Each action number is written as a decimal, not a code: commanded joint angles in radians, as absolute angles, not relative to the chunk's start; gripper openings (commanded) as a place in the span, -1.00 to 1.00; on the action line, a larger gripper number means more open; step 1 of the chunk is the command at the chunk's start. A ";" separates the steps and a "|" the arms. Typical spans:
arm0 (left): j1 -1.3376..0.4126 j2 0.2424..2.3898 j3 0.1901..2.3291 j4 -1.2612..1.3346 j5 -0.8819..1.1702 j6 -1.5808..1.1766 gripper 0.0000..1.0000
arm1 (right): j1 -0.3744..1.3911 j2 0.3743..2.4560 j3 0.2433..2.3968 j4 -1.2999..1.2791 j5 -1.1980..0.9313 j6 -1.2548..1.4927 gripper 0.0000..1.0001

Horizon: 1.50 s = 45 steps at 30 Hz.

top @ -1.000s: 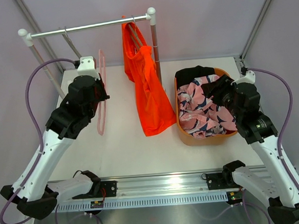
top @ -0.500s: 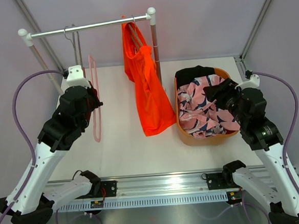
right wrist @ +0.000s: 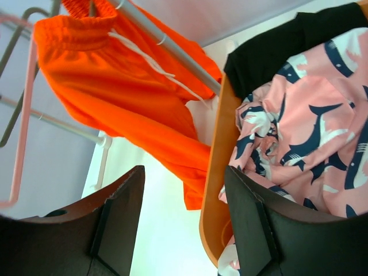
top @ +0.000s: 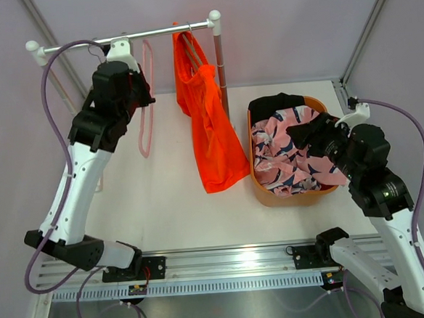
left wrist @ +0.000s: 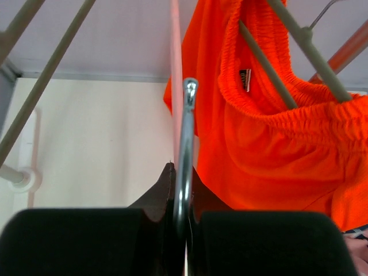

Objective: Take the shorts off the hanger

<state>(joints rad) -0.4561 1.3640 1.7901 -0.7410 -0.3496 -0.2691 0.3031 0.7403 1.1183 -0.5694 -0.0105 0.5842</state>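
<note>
I find no words or numbers that I can read anywhere. From my left wrist I see one small black tag (left wrist: 245, 79) sewn inside the waistband of the orange shorts (left wrist: 276, 144); its pale marks are too small to make out.

Bright, even, diffuse light falls from overhead. The orange shorts (top: 210, 137) cast only a faint, soft shadow on the table (top: 171, 205) beneath them. Well in front of the shorts, the metal rail (top: 241, 258) glares white. Beside the shorts, the hanger hook (left wrist: 185, 149) glints; the near fingers (left wrist: 69, 241) sit blurred and dark.
</note>
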 commanded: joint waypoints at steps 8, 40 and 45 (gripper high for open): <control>-0.166 1.572 2.112 -0.736 0.211 -0.302 -1.00 | 0.311 0.741 1.181 -0.598 -0.176 0.468 0.33; -0.118 1.782 2.180 -0.569 0.232 -0.291 -1.00 | 0.310 0.795 1.077 -0.462 -0.285 0.426 0.36; -0.118 1.747 2.077 -0.545 0.230 -0.293 -1.00 | 0.310 0.792 1.060 -0.453 -0.290 0.430 0.36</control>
<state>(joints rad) -0.1249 1.7718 2.1201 -0.5934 0.2173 -0.2886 0.3042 0.7940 1.0653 -0.4973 -0.2569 0.4477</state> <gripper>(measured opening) 0.047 0.677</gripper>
